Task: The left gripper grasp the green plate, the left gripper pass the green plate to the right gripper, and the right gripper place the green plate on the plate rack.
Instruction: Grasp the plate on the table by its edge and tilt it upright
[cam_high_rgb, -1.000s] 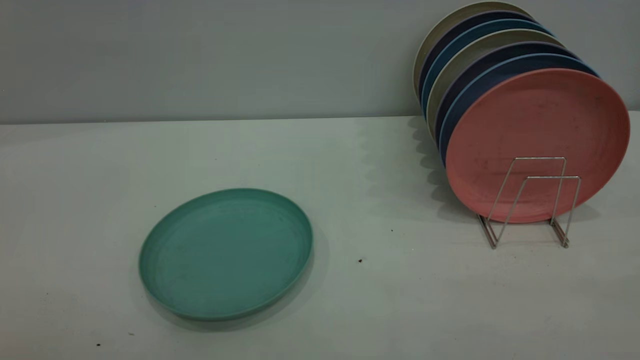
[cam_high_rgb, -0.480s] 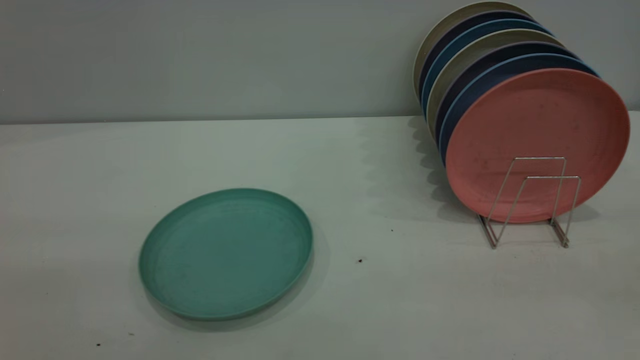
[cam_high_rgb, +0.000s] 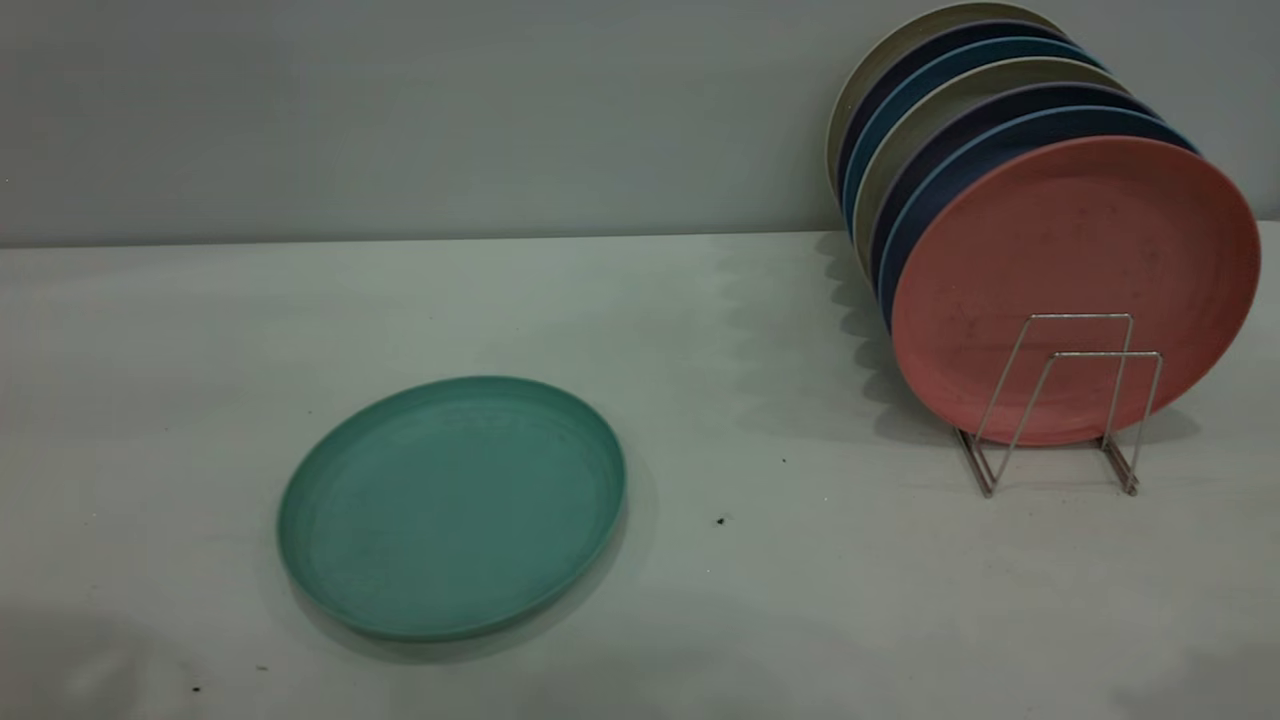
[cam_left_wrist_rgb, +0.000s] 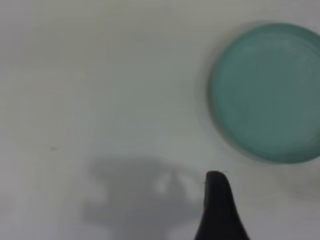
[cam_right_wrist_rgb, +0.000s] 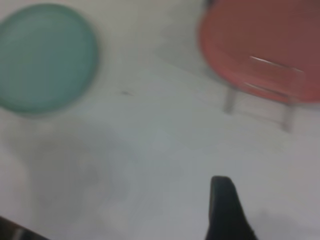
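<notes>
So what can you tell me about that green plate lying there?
The green plate is round, matte teal-green, with a low raised rim, and looks like plastic. It lies flat and face up on the white table, alone, well left of the rack of upright plates. Nothing but the table touches it, and no end effector is on it.

Green plate, round matte teal w/ low raised rim, flat on table, rim up, well apart from plate rack, thin silver wire, upright trapezoid loops, plates standing on edge in it
</notes>
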